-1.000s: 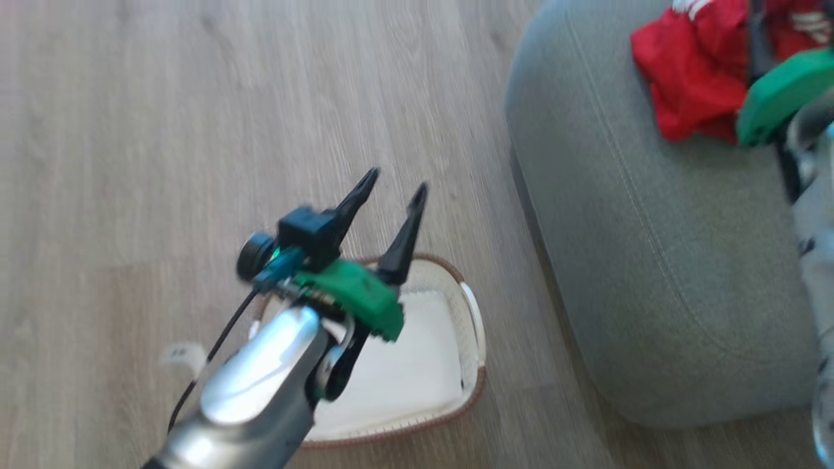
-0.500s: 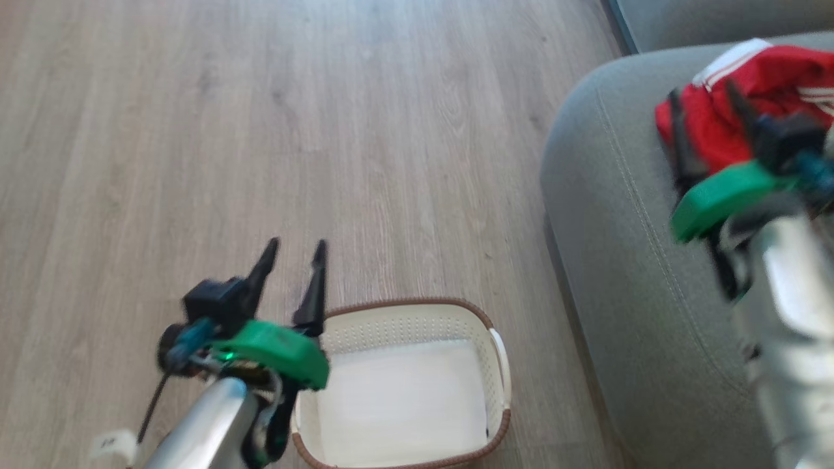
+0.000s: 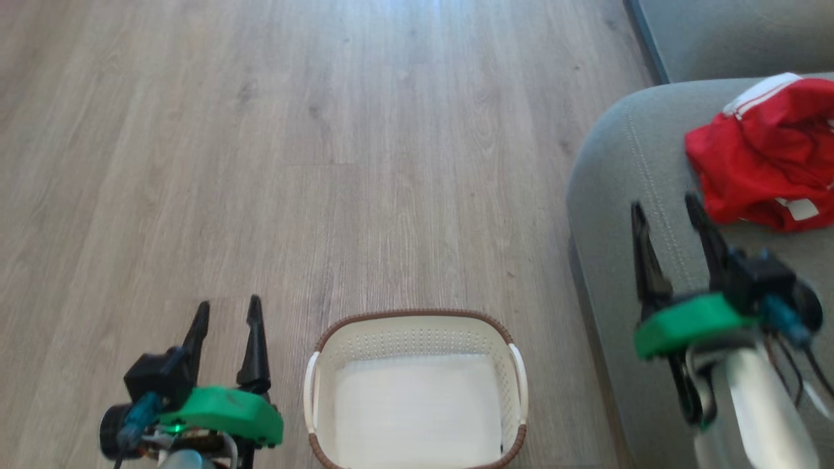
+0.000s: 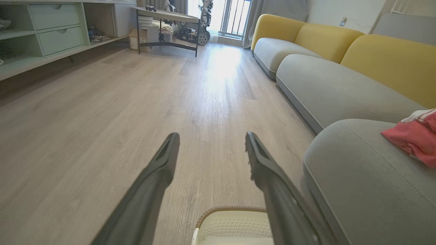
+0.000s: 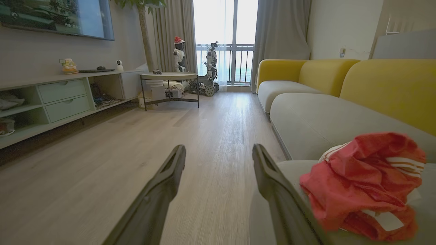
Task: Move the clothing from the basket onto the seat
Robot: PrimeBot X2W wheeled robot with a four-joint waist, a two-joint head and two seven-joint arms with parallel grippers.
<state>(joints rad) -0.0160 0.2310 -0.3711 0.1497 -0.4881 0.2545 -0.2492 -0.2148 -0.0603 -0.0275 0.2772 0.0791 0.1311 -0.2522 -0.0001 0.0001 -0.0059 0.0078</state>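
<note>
The red clothing (image 3: 765, 163) with white bands lies bunched on the grey-green seat (image 3: 625, 195), also seen as clothing (image 5: 364, 185) and clothing (image 4: 414, 137). On the floor stands the cream basket (image 3: 417, 332) with a brown rim, holding a flat white sheet. My left gripper (image 3: 225, 312) hovers open just left of the basket, nothing between its fingers. My right gripper (image 3: 664, 205) is open above the seat's near corner, a little left of the clothing and not touching it. The basket rim (image 4: 231, 211) peeks between my left fingers (image 4: 160, 170).
Wood floor (image 3: 293, 163) stretches ahead. Further grey seats with yellow backs (image 5: 313, 73) line the right side. A low shelf unit (image 5: 61, 98) runs along the left wall, and a small round table (image 5: 169, 76) and a wheeled robot (image 5: 209, 80) stand by the window.
The head view has swung, so the whole picture shifted. My right gripper has drawn back from the clothing, which stays on the seat. My left gripper has moved beside the basket.
</note>
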